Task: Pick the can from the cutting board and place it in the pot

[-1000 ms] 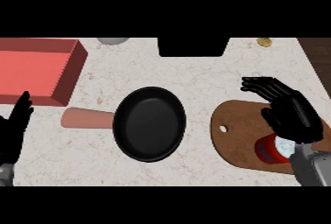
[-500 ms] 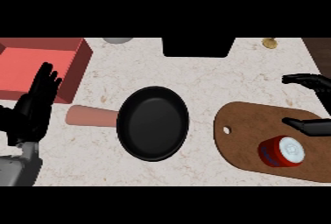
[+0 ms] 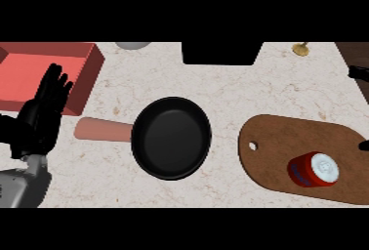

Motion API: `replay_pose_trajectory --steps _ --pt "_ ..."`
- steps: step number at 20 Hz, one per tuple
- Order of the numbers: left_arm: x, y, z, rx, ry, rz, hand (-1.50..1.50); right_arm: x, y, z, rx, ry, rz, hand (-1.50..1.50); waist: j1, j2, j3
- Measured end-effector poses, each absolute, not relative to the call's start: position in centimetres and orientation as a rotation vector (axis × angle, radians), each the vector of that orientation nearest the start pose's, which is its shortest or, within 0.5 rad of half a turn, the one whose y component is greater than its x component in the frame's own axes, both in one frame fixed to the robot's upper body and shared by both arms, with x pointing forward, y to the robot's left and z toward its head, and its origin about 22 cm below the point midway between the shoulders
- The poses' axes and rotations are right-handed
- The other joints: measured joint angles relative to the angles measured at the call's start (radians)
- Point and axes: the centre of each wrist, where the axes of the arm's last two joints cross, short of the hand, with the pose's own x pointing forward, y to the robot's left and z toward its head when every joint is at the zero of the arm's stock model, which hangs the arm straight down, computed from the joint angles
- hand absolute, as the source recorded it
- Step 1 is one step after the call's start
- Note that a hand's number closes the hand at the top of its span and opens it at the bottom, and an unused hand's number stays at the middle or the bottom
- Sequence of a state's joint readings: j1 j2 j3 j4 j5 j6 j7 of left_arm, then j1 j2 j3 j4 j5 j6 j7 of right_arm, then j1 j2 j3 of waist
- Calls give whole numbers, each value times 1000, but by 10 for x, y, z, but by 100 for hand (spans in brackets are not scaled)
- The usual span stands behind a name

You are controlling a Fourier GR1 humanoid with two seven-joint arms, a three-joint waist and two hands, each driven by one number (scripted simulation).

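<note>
While the can [image 3: 314,169] lies ungrasped on the cutting board [image 3: 274,141] at lower right, beside the black pot [image 3: 172,137] at centre, the left robot hand [image 3: 42,117] rests open and empty at left, the right robot hand [image 3: 359,73] barely showing, its state untellable.

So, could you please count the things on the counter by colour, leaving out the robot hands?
Red or pink: 2, the can and the box.
Black: 2, the pot with its pinkish handle, and the dark block at the far edge.
Brown: 1, the cutting board.
Grey: 1, the round thing.
Golden: 1, the small thing.
Total: 7
</note>
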State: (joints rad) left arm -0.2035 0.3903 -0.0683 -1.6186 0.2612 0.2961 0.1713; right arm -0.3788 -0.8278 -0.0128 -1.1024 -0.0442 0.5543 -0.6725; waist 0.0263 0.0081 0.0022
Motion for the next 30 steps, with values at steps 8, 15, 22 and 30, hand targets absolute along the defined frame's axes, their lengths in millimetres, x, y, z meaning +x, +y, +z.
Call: replay_pose_trajectory --steps 8,15,22,30 --pt "285 278 86 190 -1612 54 0 319 -392 162 -57 -1571 1415 -150 -10 -7 -3" --pt "283 284 84 198 -1612 62 0 305 -360 147 -49 -1387 1647 -150 -21 -8 -3" --pt "279 277 89 198 -1612 68 0 294 -344 128 -20 -1324 1690 -150 -24 -9 -2" --pt "279 279 86 197 -1609 71 0 288 -341 109 -93 -1259 1726 -150 -25 -8 -2"
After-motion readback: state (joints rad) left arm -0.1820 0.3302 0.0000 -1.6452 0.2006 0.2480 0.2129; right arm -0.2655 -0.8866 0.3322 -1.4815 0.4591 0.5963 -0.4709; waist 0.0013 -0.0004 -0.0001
